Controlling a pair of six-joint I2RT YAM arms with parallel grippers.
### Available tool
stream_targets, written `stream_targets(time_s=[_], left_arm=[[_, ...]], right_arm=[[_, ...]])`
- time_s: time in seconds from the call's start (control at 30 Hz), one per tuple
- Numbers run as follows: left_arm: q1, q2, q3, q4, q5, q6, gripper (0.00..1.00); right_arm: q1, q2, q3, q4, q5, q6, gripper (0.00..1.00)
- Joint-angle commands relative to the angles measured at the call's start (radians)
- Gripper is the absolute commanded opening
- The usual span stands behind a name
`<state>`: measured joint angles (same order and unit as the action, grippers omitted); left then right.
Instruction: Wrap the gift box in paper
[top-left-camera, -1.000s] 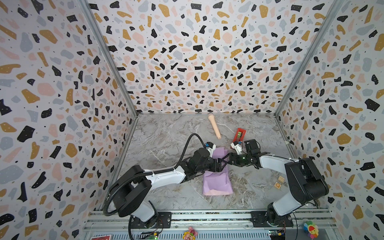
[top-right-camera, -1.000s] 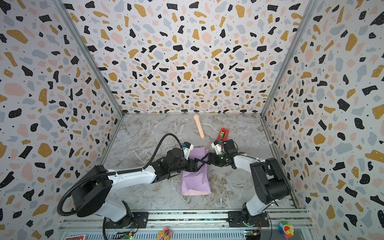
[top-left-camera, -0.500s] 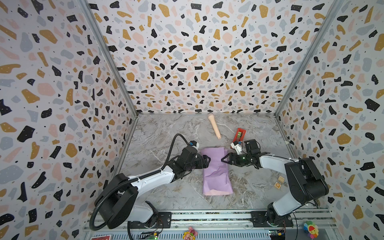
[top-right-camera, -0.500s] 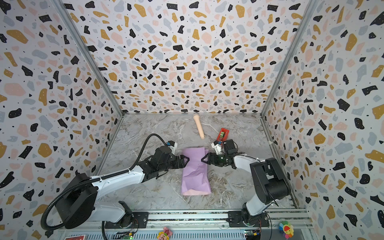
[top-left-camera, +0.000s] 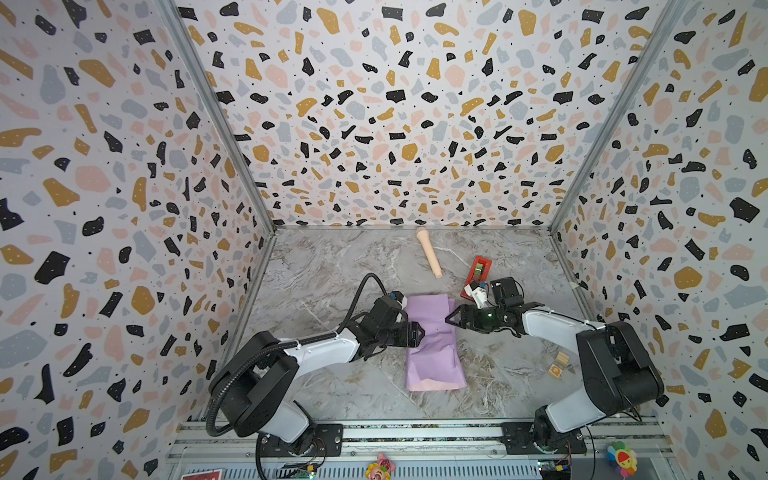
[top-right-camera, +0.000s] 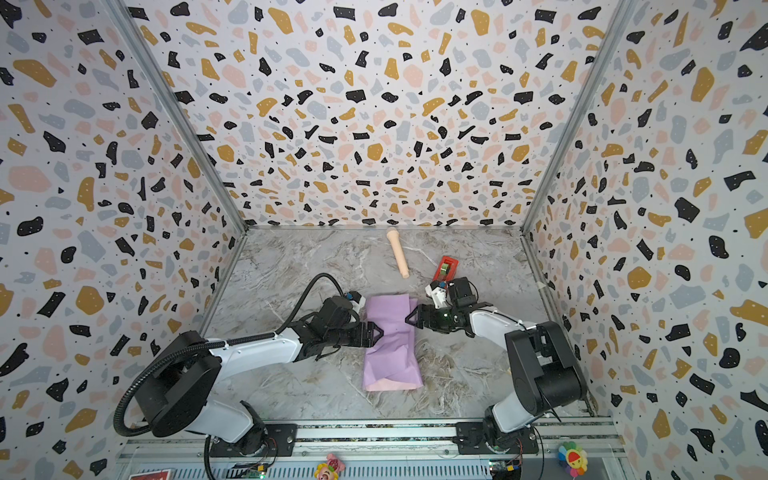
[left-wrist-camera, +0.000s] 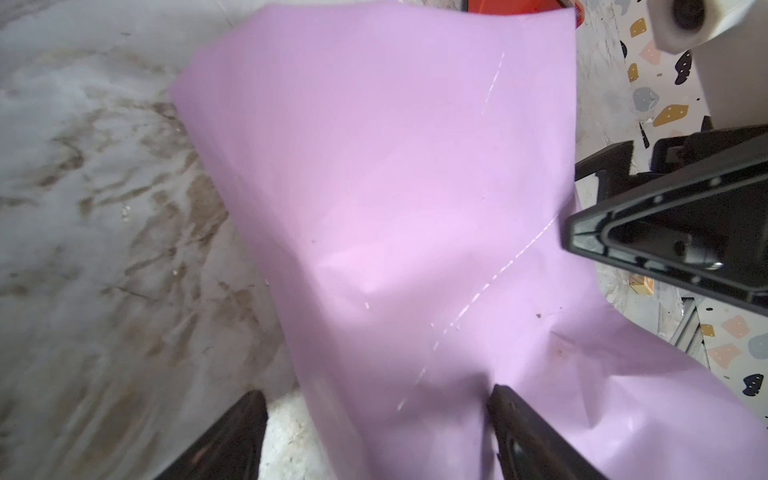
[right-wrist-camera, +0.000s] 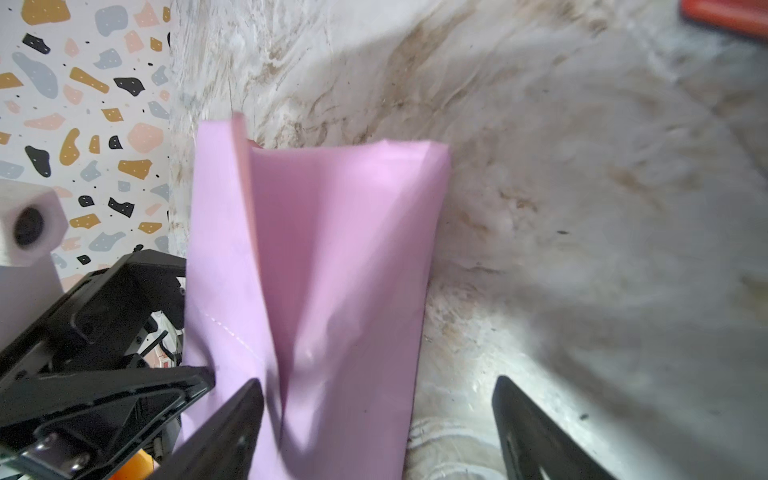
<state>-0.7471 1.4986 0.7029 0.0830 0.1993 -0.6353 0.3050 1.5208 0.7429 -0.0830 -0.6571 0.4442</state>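
The paper (top-left-camera: 434, 345) (top-right-camera: 392, 349) lies mid-table as a long folded lilac bundle, with its pale pink face showing at the near end. The gift box is hidden. My left gripper (top-left-camera: 419, 334) (top-right-camera: 378, 332) stands open at the bundle's left edge. In the left wrist view its jaws (left-wrist-camera: 376, 395) straddle a raised fold of paper (left-wrist-camera: 395, 208) without closing on it. My right gripper (top-left-camera: 449, 320) (top-right-camera: 409, 318) is open at the right edge. In the right wrist view (right-wrist-camera: 378, 384) one finger rests against the paper (right-wrist-camera: 332, 249) and the other is over bare table.
A red tape dispenser (top-left-camera: 478, 270) (top-right-camera: 445, 268) stands just behind my right wrist. A beige toy microphone (top-left-camera: 428, 251) lies near the back wall. Small wooden blocks (top-left-camera: 559, 363) sit by the right arm's base. Patterned walls enclose three sides of the table.
My left gripper left the top of the paper and came down to the bundle's left edge. The right gripper backed slightly at the right edge.
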Motion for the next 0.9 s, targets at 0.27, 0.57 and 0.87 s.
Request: stream_targets(time_s=[0.27, 0.57, 0.87], left_arm=[[-0.024, 0.037, -0.013, -0.117, -0.055, 0.048, 0.85], [-0.026, 0.031, 0.000, -0.120, -0.069, 0.041, 0.85], [-0.029, -0.008, 0.017, -0.090, -0.064, 0.004, 0.85]], right_arm=[[0.142, -0.119, 0.065, -0.161, 0.208, -0.022, 0.85], [0.212, -0.148, -0.008, -0.217, 0.318, -0.030, 0.87], [0.209, -0.130, -0.066, -0.184, 0.318, -0.054, 0.85]])
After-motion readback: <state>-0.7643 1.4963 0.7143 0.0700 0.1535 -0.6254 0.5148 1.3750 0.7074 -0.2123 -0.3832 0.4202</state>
